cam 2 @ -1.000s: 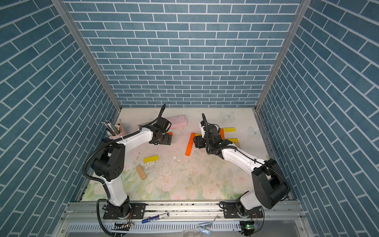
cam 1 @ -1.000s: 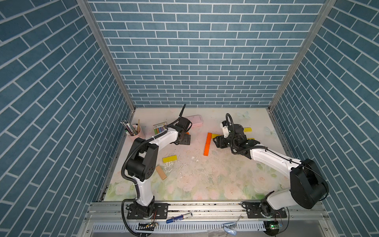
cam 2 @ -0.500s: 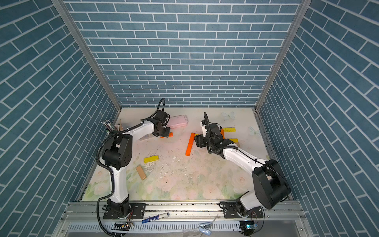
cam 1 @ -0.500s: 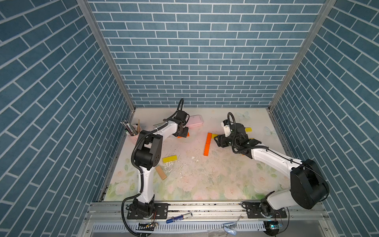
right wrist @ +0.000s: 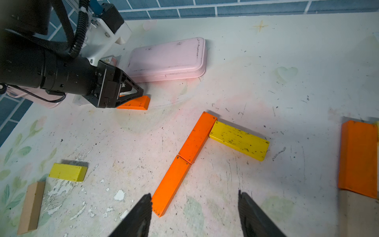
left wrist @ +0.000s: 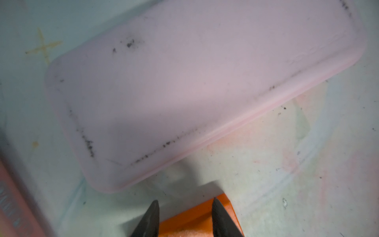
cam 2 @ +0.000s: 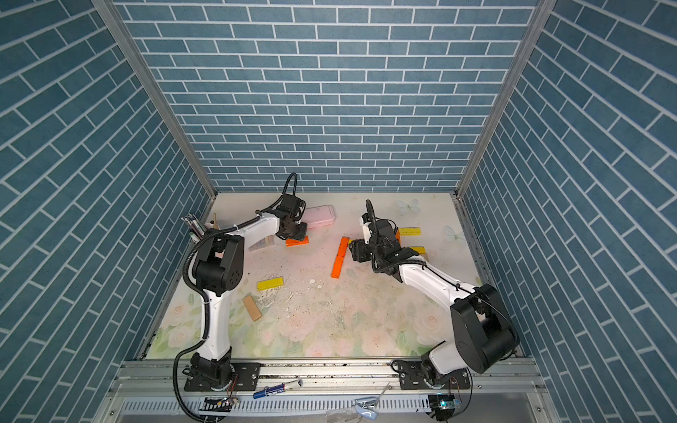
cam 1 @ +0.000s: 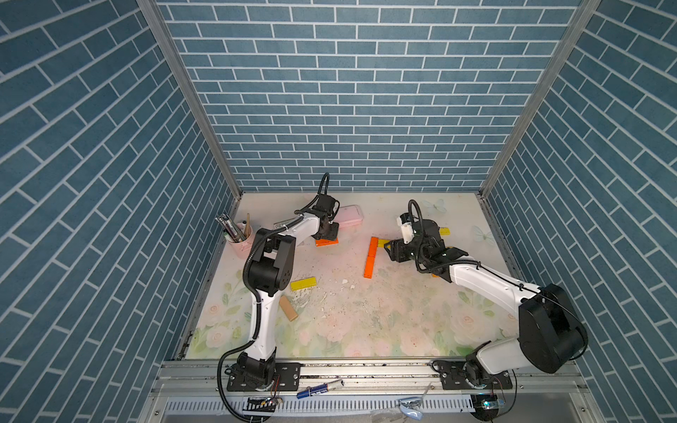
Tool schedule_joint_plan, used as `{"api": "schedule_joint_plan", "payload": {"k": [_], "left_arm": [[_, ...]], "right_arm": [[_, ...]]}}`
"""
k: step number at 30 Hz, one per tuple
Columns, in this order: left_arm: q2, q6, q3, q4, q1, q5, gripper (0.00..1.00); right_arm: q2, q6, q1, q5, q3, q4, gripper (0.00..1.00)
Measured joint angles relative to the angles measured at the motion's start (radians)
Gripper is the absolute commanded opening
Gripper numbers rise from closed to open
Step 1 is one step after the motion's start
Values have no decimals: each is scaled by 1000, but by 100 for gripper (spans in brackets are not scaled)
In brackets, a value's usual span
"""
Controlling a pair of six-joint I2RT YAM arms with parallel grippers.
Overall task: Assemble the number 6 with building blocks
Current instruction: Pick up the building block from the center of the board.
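Left claw [left wrist: 185, 217] partly open over orange block [right wrist: 137, 102], flat on table [right wrist: 266, 61] beside pink case [right wrist: 168, 59]. Right claw [right wrist: 194, 213] half open, empty, near orange spine [right wrist: 196, 137] and yellow bar [right wrist: 239, 140]. Step: fetching next piece. Next: lift clear, carry over, align square.

Pink case [left wrist: 184, 82] blocks ahead of left gripper [left wrist: 185, 202]; table [cam 1: 344, 263] centre holds the orange pair

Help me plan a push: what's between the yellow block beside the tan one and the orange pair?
Only bare tabletop with white flakes, in the right wrist view.
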Motion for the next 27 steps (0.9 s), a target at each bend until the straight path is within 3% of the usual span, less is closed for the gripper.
{"api": "schedule_joint_plan", "payload": {"k": [10,27], "left_arm": [[-21,-32,-39,3,3,63,41],[-236,-88,-335,19,-11,150,43]], "right_arm": [[0,1,-2,-2,0,-2,67],[-99,2,-2,-9,-72,3,67]]}}
